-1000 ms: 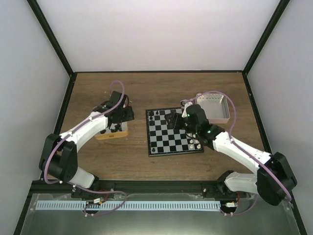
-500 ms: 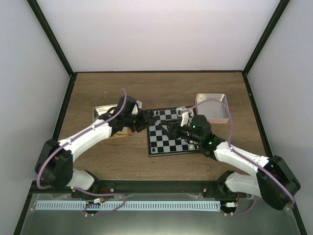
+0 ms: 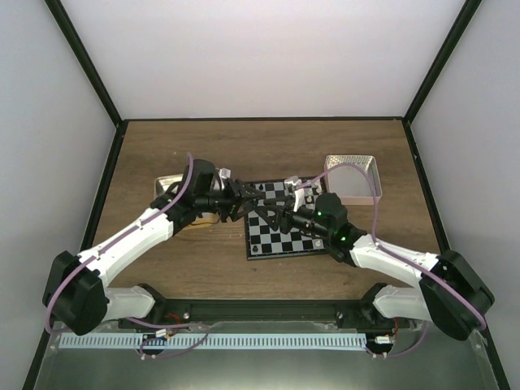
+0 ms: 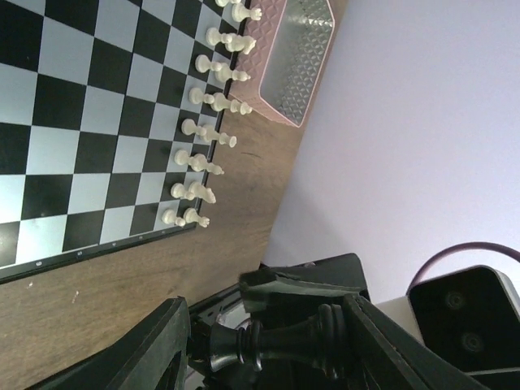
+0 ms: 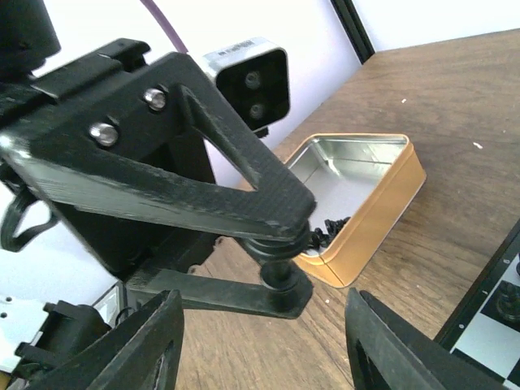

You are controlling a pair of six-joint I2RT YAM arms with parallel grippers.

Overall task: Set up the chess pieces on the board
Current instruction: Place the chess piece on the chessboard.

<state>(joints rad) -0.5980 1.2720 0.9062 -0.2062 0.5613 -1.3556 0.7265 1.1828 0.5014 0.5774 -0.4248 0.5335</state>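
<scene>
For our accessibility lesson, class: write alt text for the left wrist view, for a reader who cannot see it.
A black chess piece is held sideways in the left gripper, low in the frame. Beyond it, the board has white pieces lined along one edge, next to a pink tin on the wooden table.

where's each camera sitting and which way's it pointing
Top: above and behind the arms, looking down at the table and board; both whole arms show.
Left wrist: on the left arm, looking across the board toward the pink tin; its left claw holds a black chess piece.
Right wrist: on the right arm, facing the left claw and the gold tin; its open right claw frames the bottom.
Shared: both wrist views show that chess piece.
</scene>
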